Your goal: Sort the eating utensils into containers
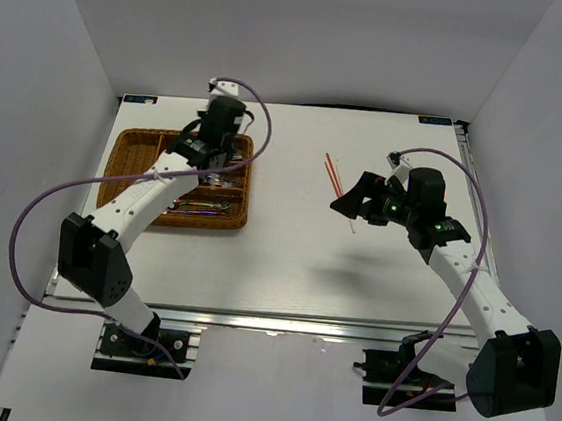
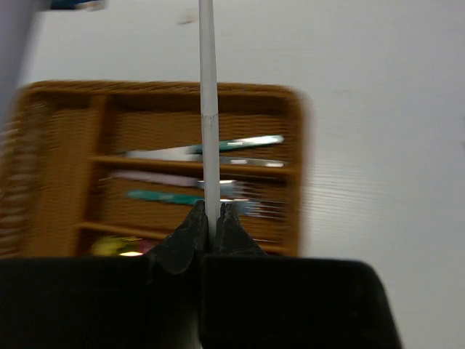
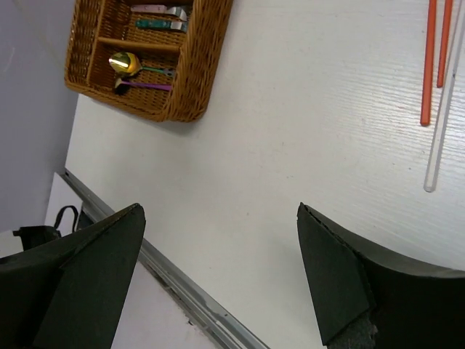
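Left gripper (image 2: 211, 218) pinches a white stick (image 2: 208, 109) above the wicker tray (image 2: 160, 89); well right of it, right gripper (image 3: 219, 211) spread near red chopsticks (image 3: 429, 65)

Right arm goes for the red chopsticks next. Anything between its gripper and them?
Nothing visible: only bare table lies between the open right gripper and the red chopsticks. A thin white stick lies close beside them and might get caught too.
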`<move>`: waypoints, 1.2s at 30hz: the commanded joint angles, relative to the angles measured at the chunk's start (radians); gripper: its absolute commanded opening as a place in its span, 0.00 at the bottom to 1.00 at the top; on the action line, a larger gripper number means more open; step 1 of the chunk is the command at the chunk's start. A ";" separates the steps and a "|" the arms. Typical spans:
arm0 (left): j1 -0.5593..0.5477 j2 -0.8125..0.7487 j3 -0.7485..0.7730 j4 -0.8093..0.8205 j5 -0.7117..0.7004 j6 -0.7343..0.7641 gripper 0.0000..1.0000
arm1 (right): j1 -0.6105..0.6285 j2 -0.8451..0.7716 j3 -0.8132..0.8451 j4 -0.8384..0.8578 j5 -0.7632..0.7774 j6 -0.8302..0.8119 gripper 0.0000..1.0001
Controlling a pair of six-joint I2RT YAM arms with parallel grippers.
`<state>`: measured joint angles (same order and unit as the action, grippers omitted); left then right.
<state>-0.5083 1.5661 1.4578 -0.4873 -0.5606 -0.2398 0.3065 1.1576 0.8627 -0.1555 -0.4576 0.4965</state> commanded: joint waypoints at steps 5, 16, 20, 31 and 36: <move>0.353 0.038 -0.083 0.161 -0.233 0.410 0.00 | -0.014 0.004 0.006 -0.047 -0.030 -0.111 0.89; 0.505 0.216 -0.191 0.380 -0.070 0.521 0.03 | -0.014 -0.013 -0.065 0.030 -0.138 -0.079 0.89; 0.505 0.258 -0.221 0.398 -0.071 0.519 0.03 | -0.014 -0.029 -0.074 0.036 -0.145 -0.076 0.89; 0.560 0.259 -0.353 0.480 -0.090 0.450 0.40 | -0.014 -0.032 -0.071 0.036 -0.130 -0.076 0.89; 0.560 0.229 -0.338 0.480 -0.097 0.406 0.67 | -0.015 -0.018 -0.056 0.022 -0.108 -0.084 0.89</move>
<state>0.0586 1.8484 1.1080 -0.0261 -0.6640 0.2092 0.2955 1.1423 0.7876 -0.1547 -0.5747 0.4217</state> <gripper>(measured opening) 0.653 0.895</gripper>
